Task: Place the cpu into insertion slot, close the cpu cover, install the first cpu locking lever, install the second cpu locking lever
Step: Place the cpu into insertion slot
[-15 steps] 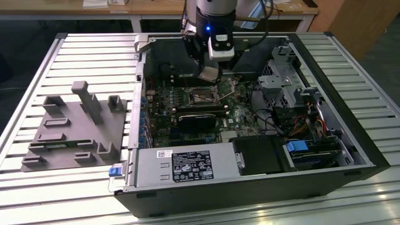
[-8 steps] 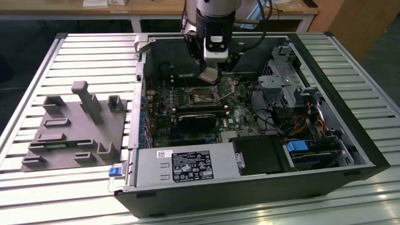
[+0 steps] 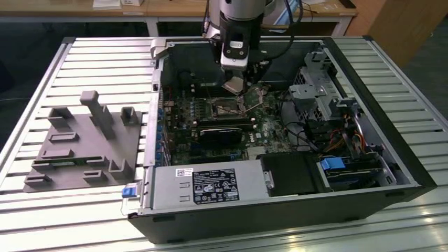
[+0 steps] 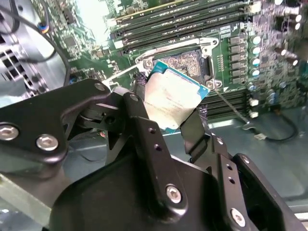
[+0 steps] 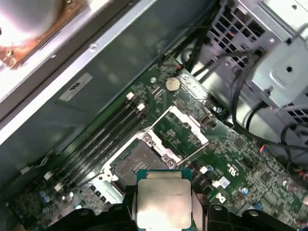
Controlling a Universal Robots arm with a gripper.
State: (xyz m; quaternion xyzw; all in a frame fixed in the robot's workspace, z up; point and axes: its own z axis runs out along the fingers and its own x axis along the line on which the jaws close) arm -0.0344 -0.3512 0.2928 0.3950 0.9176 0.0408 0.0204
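Clamping cpu (image 4: 174, 98) tilted above insertion slot (image 4: 188, 60)

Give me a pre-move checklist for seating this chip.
1. Chip gripped: ok. The chip sits clamped between the fingers of the hand.
2. Socket empty: ok. The socket has no chip in it.
3. Cover open: ok. The cover is flipped up off the socket.
4. Chip lined up with socket: cannot tell. It hangs near the socket, not seated.
5. Chip corner orientation: cannot tell.
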